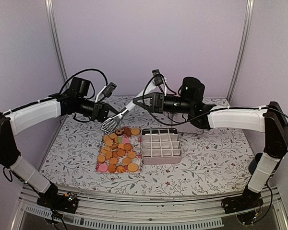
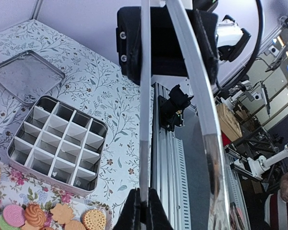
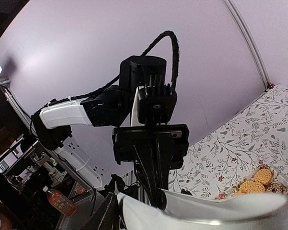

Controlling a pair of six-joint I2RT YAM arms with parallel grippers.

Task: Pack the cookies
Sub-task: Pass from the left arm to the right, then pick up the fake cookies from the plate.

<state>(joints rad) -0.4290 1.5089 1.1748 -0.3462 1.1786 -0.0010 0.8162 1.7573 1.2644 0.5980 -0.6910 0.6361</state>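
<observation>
Many round cookies, mostly golden-orange with a few pink and brown, lie on a floral tray at mid-table. A few also show in the left wrist view and the right wrist view. Metal tongs hang in the air between both arms, their toothed heads just above the tray's far end. My left gripper is shut on one blade of the tongs near the heads. My right gripper is closing on the handle end of the tongs.
A grey box divided into square cells stands right of the tray, also seen in the left wrist view. Its flat lid lies further back. A dark round object sits at the table's right edge.
</observation>
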